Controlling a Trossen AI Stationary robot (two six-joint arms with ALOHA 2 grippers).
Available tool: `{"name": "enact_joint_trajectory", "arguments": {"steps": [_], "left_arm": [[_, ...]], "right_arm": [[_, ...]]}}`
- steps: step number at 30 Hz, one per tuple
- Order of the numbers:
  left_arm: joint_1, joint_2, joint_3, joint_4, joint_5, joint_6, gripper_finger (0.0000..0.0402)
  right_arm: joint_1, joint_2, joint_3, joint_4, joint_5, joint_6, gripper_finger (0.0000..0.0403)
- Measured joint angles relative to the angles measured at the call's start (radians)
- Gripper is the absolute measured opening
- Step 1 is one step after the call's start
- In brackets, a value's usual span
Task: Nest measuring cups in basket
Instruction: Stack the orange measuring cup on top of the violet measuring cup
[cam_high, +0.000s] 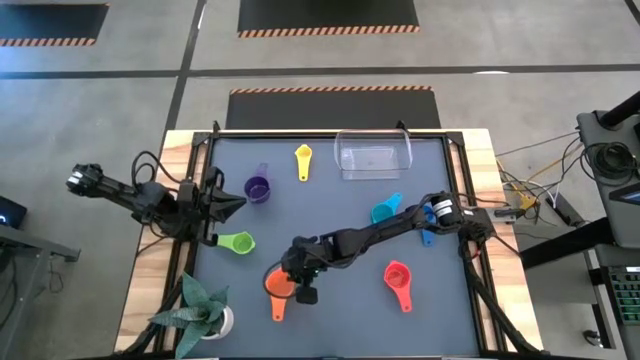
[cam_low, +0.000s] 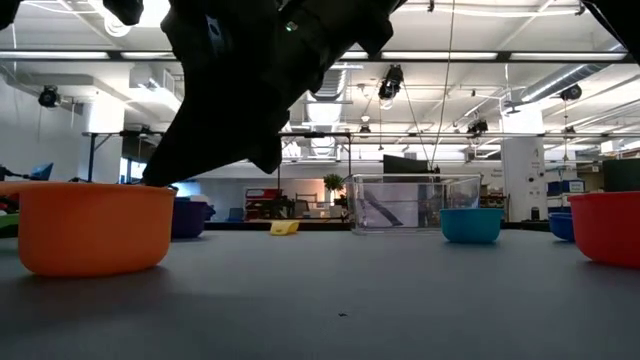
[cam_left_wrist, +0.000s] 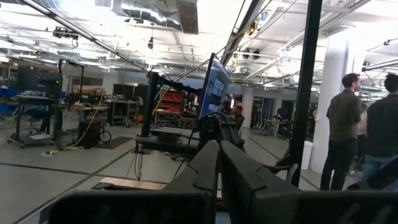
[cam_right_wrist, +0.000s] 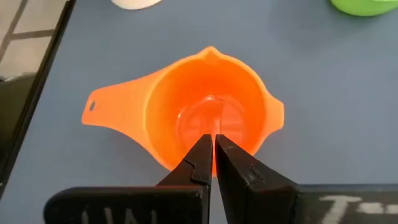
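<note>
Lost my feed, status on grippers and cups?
Right gripper shut, over orange cup, holding nothing. Left gripper shut, parked at table's left edge. Basket empty; path clear.

My right gripper (cam_right_wrist: 213, 144) is black, and the cup (cam_right_wrist: 208, 106) beneath it is bright orange. Taking the clear, colourless basket (cam_high: 374, 156) as my landmark: the yellow cup (cam_high: 303, 158) lies just beside it, the purple cup (cam_high: 258, 188) beyond that, the cyan cup (cam_high: 385, 210) near its front, a blue cup (cam_high: 427, 237) past the cyan, the red cup (cam_high: 398, 276) well in front, the green cup (cam_high: 237, 242) far across. The table (cam_high: 330, 330) is slate grey with pale wooden edges; the plant (cam_high: 197, 306) is grey-green in a white pot
</note>
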Motion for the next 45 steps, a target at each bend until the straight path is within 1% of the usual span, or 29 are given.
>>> {"name": "enact_joint_trajectory", "arguments": {"steps": [3,9,12,16,21,23,27,33,45], "left_arm": [[0.000,0.000,0.000,0.000,0.000,0.000,0.0000],[0.000,0.000,0.000,0.000,0.000,0.000,0.0000],[0.000,0.000,0.000,0.000,0.000,0.000,0.0000],[0.000,0.000,0.000,0.000,0.000,0.000,0.0000],[0.000,0.000,0.000,0.000,0.000,0.000,0.0000],[0.000,0.000,0.000,0.000,0.000,0.000,0.0000],[0.000,0.000,0.000,0.000,0.000,0.000,0.0000],[0.000,0.000,0.000,0.000,0.000,0.000,0.0000],[0.000,0.000,0.000,0.000,0.000,0.000,0.0000]], "right_arm": [[0.000,0.000,0.000,0.003,0.018,0.000,0.0009],[-0.004,0.000,0.000,0.023,0.020,0.000,0.0009],[-0.005,-0.001,0.000,0.038,0.020,0.000,0.0019],[-0.007,-0.001,0.000,0.044,0.021,0.009,0.0056],[-0.009,-0.002,0.000,0.032,0.097,0.075,0.0121],[-0.011,-0.002,0.000,0.029,0.105,0.097,0.0144],[-0.014,-0.003,0.000,0.011,0.097,0.130,0.0171],[-0.014,-0.003,0.000,0.004,0.096,0.159,0.0172],[-0.013,0.013,0.000,-0.009,0.097,0.176,0.0145]]}}
